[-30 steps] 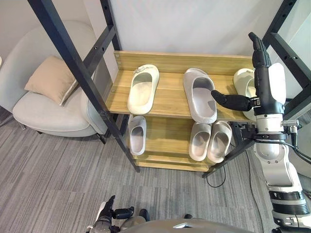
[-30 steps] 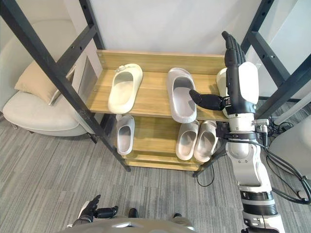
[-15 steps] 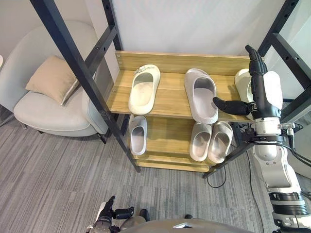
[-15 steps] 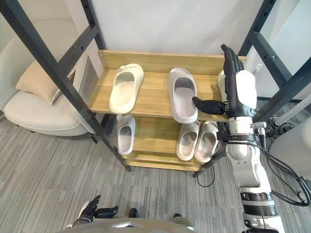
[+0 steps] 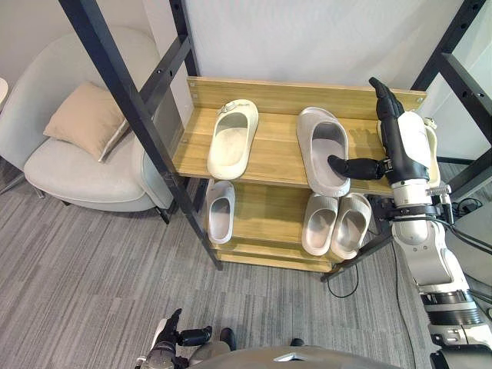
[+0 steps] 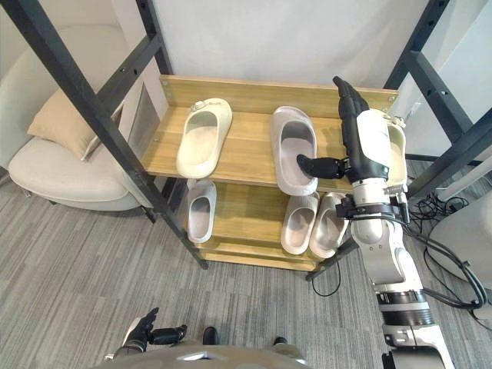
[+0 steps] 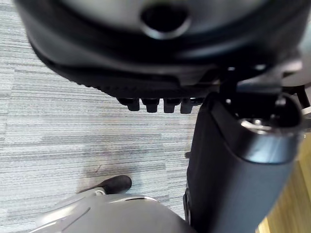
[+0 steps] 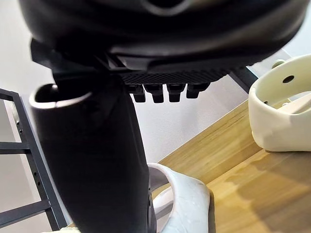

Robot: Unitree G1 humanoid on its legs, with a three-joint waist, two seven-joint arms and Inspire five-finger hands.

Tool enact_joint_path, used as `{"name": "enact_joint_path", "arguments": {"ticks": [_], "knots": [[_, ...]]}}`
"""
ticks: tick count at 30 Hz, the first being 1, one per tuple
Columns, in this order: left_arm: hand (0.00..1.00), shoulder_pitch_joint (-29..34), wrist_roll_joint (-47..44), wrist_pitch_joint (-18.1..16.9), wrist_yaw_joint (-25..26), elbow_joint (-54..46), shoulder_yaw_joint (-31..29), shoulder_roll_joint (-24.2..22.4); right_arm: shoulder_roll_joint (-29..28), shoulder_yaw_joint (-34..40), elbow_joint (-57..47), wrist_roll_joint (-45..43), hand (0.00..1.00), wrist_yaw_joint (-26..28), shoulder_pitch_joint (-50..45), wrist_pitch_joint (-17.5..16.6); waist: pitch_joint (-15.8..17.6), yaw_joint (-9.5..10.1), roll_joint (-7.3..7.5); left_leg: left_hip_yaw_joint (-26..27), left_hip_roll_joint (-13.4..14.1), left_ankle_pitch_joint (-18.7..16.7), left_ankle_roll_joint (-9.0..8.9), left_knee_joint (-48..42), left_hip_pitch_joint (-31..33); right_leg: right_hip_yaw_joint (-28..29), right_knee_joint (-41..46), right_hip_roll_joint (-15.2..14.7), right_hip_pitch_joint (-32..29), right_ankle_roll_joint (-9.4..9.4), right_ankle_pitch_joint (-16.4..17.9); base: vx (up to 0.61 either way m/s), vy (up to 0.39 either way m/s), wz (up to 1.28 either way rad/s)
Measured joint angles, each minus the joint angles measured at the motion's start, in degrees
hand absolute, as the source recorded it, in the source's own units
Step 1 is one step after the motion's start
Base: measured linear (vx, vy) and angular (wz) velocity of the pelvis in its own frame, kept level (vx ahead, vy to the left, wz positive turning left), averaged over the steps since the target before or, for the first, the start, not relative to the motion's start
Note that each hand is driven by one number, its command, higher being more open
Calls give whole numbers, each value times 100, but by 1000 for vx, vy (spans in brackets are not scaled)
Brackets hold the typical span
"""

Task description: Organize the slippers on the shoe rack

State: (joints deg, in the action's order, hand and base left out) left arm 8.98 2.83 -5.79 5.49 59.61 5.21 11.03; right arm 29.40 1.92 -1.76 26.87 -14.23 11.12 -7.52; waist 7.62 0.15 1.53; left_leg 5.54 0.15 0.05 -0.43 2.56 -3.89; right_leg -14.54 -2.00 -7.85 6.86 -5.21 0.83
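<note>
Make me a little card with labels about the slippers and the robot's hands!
Place: wooden shoe rack
Top shelf: left cream slipper, grey slipper, right cream slipper
Lower shelf: single slipper on the left, pair of slippers on the right
Right hand: open, raised at the top shelf, thumb over the grey slipper
Left hand: open, hanging low
</note>
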Motion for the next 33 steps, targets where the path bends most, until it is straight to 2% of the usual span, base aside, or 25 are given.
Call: {"name": "enact_joint_path", "arguments": {"ticks": [10, 11, 25, 33], "knots": [[100, 0, -21, 1, -40, -26, 1, 42, 32, -108, 666, -233, 100, -2, 577, 65, 36, 15, 60, -14, -15, 33, 27, 82, 1, -29, -88, 2, 5, 9, -34, 0, 0, 0], [100, 0, -33, 1, -41, -26, 1, 42, 32, -110, 692, -237, 0, -2, 604, 65, 37, 16, 61, -15, -16, 36, 28, 88, 2, -32, -97, 3, 5, 10, -39, 0, 0, 0], [100, 4, -237, 3, -80, -81, 1, 61, 30, -455, 1642, -1125, 0, 172, 1190, 58, 94, 120, 110, -68, -29, 144, 35, 237, -40, -97, -116, 4, 13, 19, -54, -22, -5, 1], [100, 3, -305, -2, -83, -104, 0, 61, 20, -431, 1723, -1130, 0, 139, 1390, 7, 157, 164, 112, -110, -30, 148, 34, 237, -41, -131, -131, 7, 42, 19, -53, -10, -5, 2]]}}
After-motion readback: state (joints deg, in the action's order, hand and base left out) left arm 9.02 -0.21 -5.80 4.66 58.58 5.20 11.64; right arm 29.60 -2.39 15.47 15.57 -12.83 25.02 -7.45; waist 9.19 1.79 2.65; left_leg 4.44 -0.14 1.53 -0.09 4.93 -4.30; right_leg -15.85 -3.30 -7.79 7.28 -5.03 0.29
